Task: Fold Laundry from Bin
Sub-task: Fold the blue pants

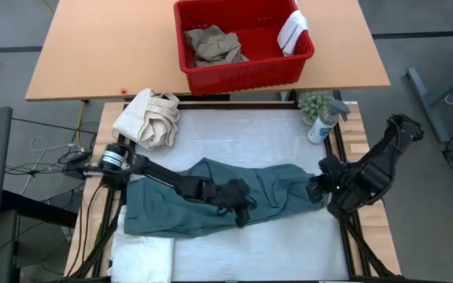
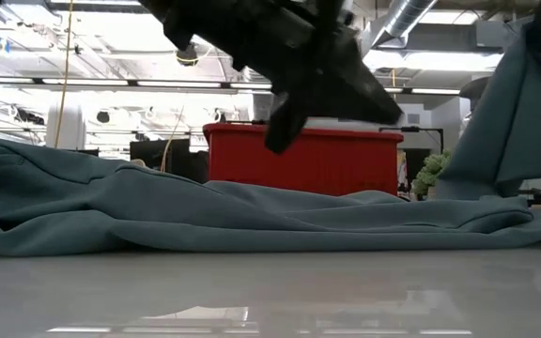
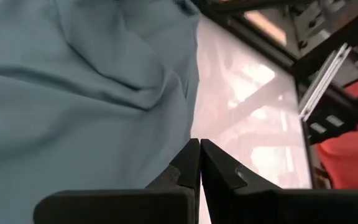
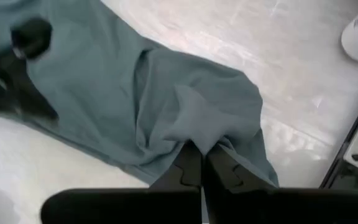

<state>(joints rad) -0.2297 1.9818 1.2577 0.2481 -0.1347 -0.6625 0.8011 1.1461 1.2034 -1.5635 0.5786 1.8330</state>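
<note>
A large teal-green garment [image 1: 211,200] lies spread across the white table cover, its left part flat and its right end raised. My right gripper [image 4: 199,155] is shut on that raised end at the table's right side. My left gripper [image 3: 199,152] is shut on nothing. It hangs a little above the garment's near edge at mid-table [image 1: 243,212]. The red bin [image 1: 242,67] stands on the wooden table at the far side. It holds tan trousers [image 1: 212,45], and a white cloth [image 1: 293,31] hangs over its right rim. My right gripper pinches a bunched fold at the garment's right end [image 4: 194,134] between its two fingers. The fingers come slanting down from the table's right side. That end is lifted clear [image 2: 519,103], and the cloth slopes down leftward onto the table, slack.
A cream canvas bundle [image 1: 148,118] lies at the far left of the cover. A spray bottle [image 1: 323,124] and a small green plant [image 1: 314,102] stand at the far right corner. A white towel [image 1: 144,255] lies at the near left.
</note>
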